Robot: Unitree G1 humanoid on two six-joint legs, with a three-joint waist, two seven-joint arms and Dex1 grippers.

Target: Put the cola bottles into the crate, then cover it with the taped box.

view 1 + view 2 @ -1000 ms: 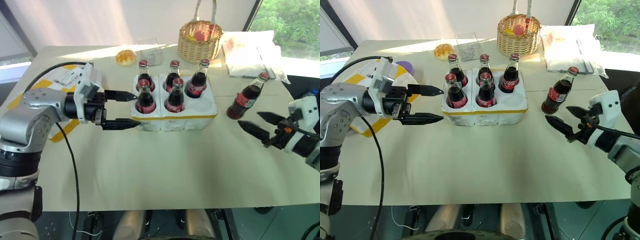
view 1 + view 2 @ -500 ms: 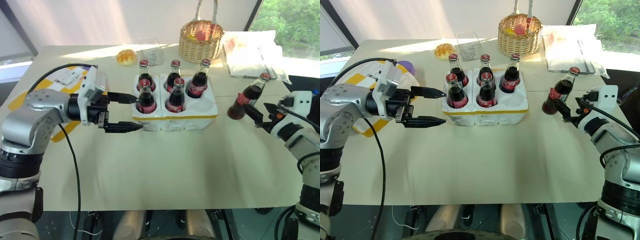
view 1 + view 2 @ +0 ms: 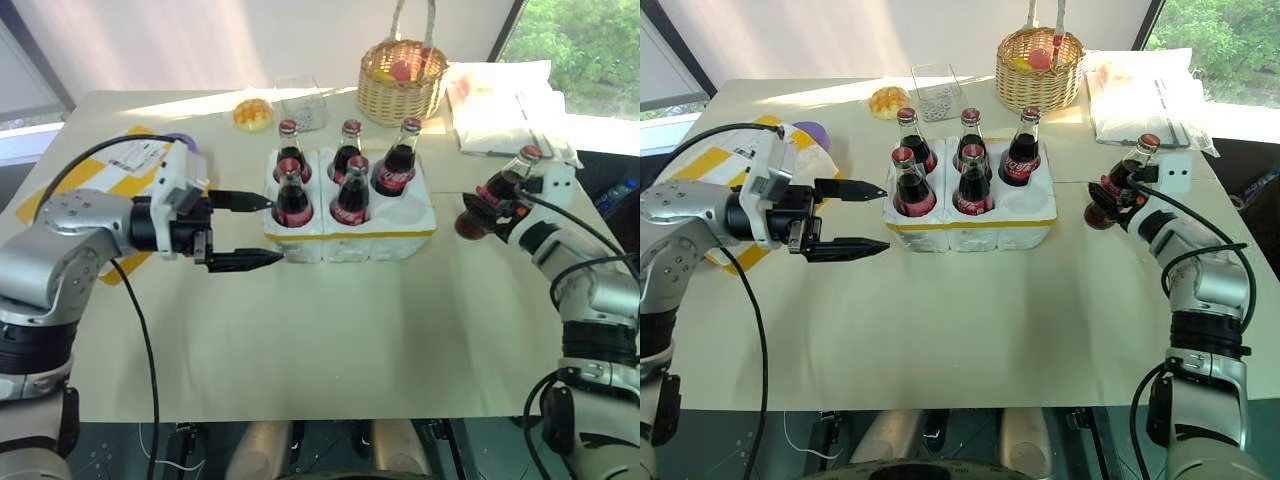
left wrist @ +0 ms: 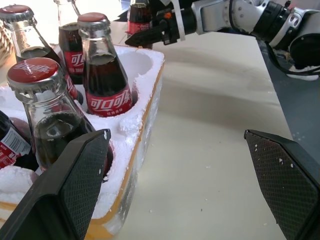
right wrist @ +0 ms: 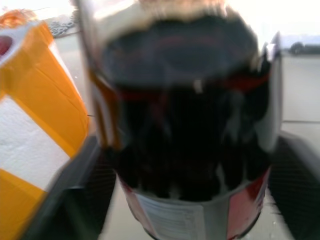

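The crate [image 3: 400,228] stands mid-table, a low white foam block with a yellow band. Five cola bottles [image 3: 352,195] stand in its holes, and its front right hole [image 3: 408,208] is empty. A sixth cola bottle [image 3: 1132,163] stands on the table to the crate's right. My right gripper [image 3: 1108,194] is closing on its lower body, and this bottle [image 5: 185,125] sits between the fingers in the right wrist view. My left gripper [image 3: 273,230] hangs open just left of the crate, holding nothing. The taped box [image 3: 130,155] lies at the far left behind my left arm.
A wicker basket [image 3: 400,85] stands at the back behind the crate. A bun [image 3: 252,113] and a clear plastic container [image 3: 300,100] lie to its left. A white bag [image 3: 505,110] lies at the back right. The table's right edge runs close by my right arm.
My right gripper moved forward to the standing bottle and began closing around its lower body. My left gripper stayed open beside the crate.
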